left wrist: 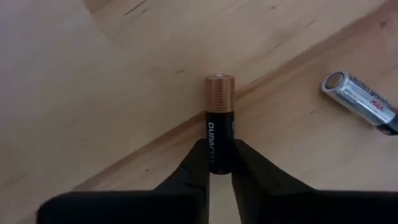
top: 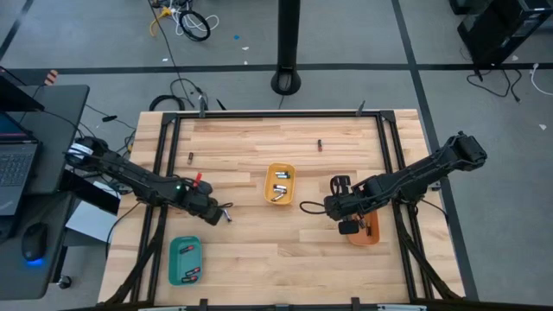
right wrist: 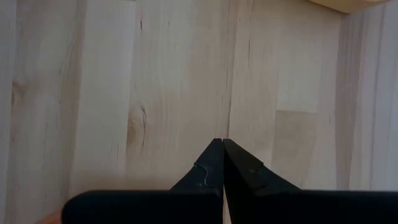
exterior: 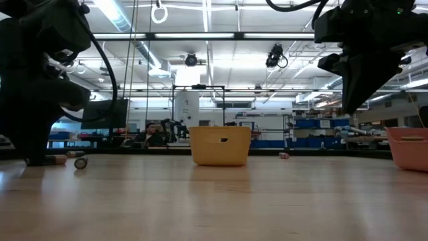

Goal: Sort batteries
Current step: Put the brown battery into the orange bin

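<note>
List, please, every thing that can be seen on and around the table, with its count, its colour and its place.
Tray: one, yellow, table centre; holds at least two silvery batteries.
Tray: one, teal, near edge on the left; holds batteries, count unclear.
Tray: one, orange, right side, partly under the right arm.
Duracell battery: one, black with copper end, between the left gripper's fingers, on the wood.
Silver battery: one, lying loose beside it.
Loose batteries: two, dark, far part of the table and.
Table: one, light wood, black frame.
Laptop: one, dark, on the desk at left.
Left gripper: black, closed on the Duracell battery.
Right gripper: black, shut, empty, above bare wood.
</note>
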You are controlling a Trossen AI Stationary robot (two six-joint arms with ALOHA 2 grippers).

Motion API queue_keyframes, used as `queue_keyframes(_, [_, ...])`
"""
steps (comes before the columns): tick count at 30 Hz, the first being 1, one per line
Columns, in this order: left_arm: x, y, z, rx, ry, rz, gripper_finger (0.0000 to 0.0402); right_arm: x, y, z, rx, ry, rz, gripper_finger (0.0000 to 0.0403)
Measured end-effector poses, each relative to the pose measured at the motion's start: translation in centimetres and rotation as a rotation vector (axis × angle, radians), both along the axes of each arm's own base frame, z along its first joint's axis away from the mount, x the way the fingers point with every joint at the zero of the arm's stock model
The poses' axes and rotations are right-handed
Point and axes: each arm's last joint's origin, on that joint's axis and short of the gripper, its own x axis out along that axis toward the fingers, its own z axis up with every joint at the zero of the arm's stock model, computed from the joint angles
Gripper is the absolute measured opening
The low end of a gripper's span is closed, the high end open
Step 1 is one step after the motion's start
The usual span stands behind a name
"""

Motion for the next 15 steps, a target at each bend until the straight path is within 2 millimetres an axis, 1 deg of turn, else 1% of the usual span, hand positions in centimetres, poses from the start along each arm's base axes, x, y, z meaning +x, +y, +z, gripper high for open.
queue_keyframes(4, [0.1,0.0,0.0,0.009,-0.011,-0.056,0.0045,0.0,0.0,0.0,0.0,0.0,0.0,0.0009])
queue_keyframes(7, [0.6,-0.1,0.5,0.039,-0.033,-0.107,0.0045,0.0,0.0,0.0,0.0,0.0,0.001,0.0009])
queue_keyframes(15, [2.8,-0.4,3.7,0.185,-0.157,-0.184,0.0045,-0.5,-0.2,0.3,-0.006,0.012,0.001,0.0009])
